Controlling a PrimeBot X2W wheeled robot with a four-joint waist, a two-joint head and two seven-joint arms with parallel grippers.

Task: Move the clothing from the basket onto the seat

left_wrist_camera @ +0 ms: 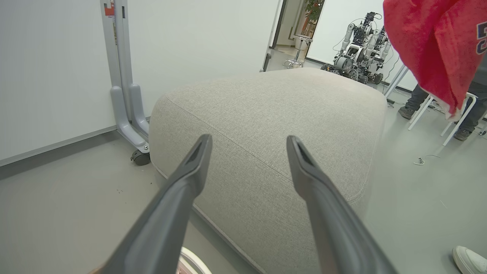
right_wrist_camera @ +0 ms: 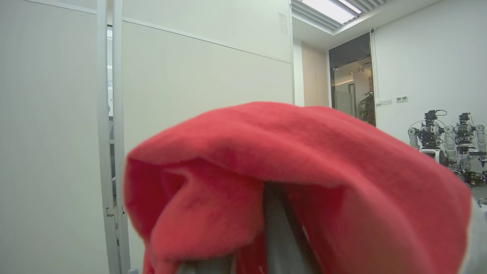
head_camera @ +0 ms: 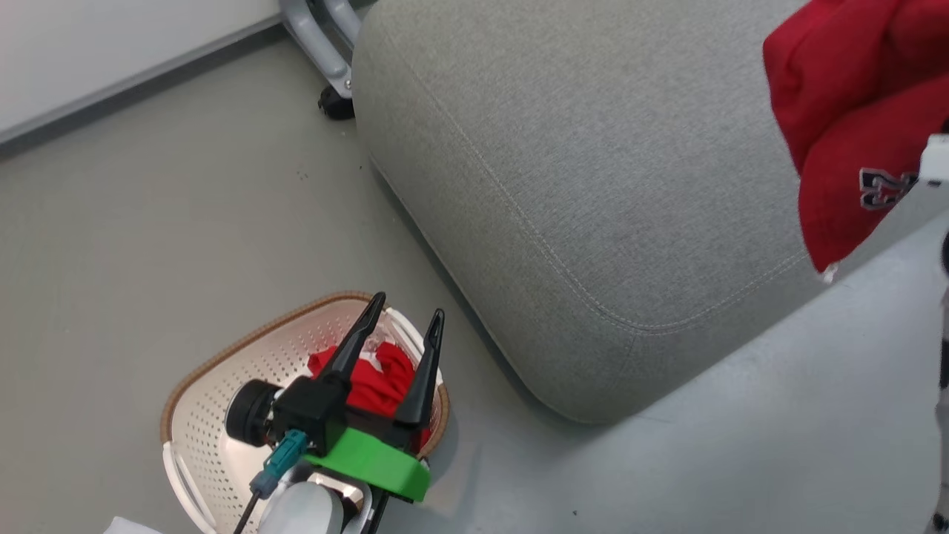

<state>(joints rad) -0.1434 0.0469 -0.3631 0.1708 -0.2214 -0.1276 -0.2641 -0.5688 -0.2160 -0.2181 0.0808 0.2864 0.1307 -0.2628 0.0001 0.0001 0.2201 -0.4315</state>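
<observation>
Obs. The right end effector (right_wrist_camera: 276, 220) is clamped narrow on the red number-23 garment (head_camera: 845, 111), whose folds drape over its fingers. In the head view this garment hangs at 2 o'clock, long axis running 12 to 6, hem lowest, above the right-hand part of the grey seat (head_camera: 593, 185). The left wrist view puts the hem near the seat's far right corner; whether it is squarely over the cushion cannot be told.

Second red garment (head_camera: 378, 378): bunched in the perforated basket (head_camera: 215, 415) at 7 o'clock, no clear long axis. The left end effector (head_camera: 408, 305) hovers just above it, jaws wide and empty, fingers pointing to 1 o'clock toward the seat. The left arm is plainly the nearer one.

Judgement: the coming move is a lowering and release onto the seat, which lies below the load and toward 9 o'clock.

Surface: seat top broad, bare, soft, rounded at the corners. Basket on the grey floor (head_camera: 148, 222), near the seat's front corner.

Room: a castered stand (head_camera: 335, 104) at 11 o'clock; parked robots (left_wrist_camera: 357, 34) beyond.
</observation>
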